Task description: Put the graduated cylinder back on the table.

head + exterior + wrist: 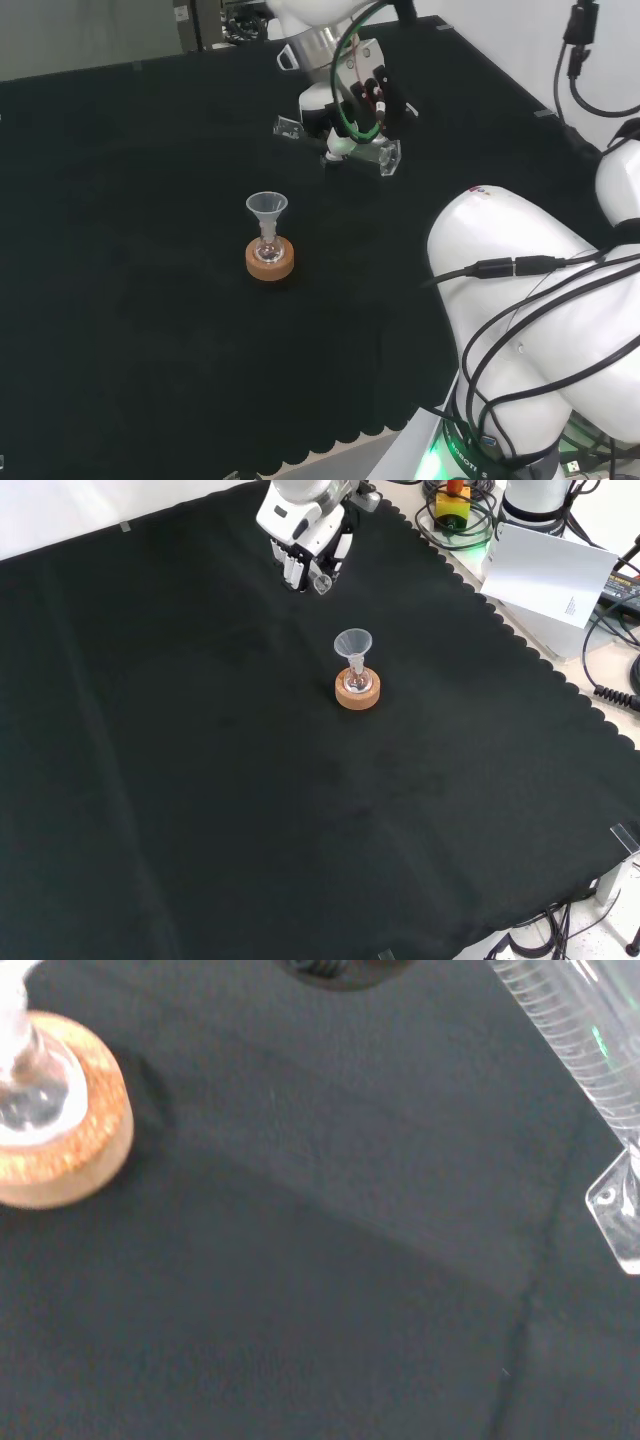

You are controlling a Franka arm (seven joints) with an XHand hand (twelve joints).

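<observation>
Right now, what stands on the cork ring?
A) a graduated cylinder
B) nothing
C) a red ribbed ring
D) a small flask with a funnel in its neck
D: the head view shows a clear funnel sitting in a small flask on the cork ring.

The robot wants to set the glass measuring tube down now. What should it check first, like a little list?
1. Graduated cylinder in the hand: ok, the fingers look curled round it in the head view.
2. Cylinder upright: not ok, it lies tilted, its clear base sticking out sideways.
3. Base touching the cloth: not ok, it is raised.
4. Landing spot free: ok, bare cloth lies under the hand.
5. Clear of the funnel and flask on the cork ring: ok, they stand apart from the hand.
</observation>
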